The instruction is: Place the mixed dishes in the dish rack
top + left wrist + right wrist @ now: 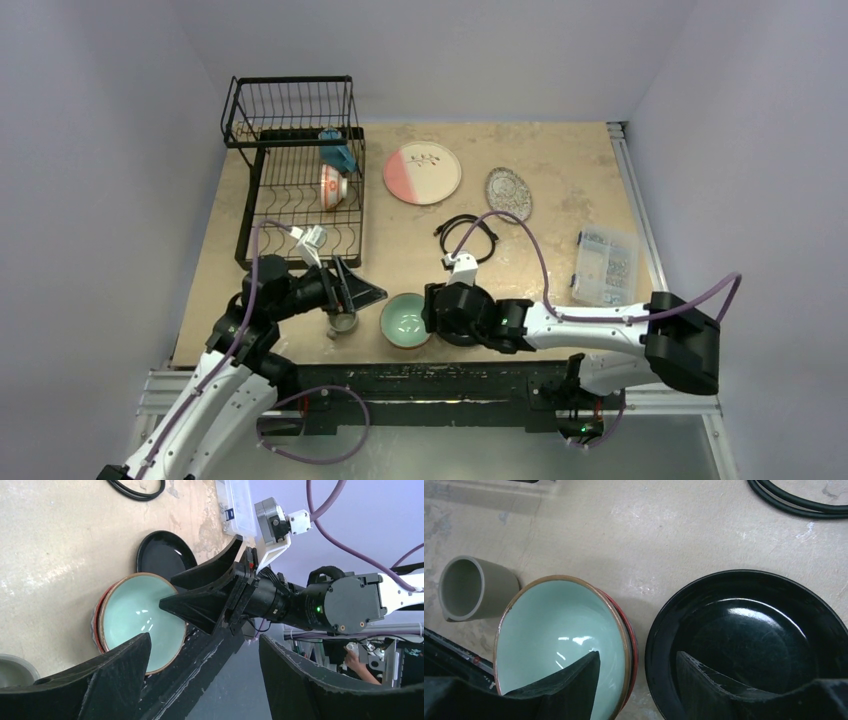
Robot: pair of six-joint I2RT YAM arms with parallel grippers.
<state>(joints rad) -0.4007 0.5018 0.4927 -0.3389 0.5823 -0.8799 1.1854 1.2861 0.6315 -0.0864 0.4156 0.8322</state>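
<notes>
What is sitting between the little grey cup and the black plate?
The mint-green bowl sits between the small grey cup and the black plate, seen in the right wrist view.

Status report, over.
Left gripper open beside small grey cup. Right gripper open between mint-green bowl and black plate. Dish rack holds red-patterned bowl, mug. Cable clear.

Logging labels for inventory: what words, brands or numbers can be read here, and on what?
None can be read.
The small dark tag on the clear parts box is too blurred to read.
The pink-and-white plate bears a twig drawing, no lettering.
</notes>
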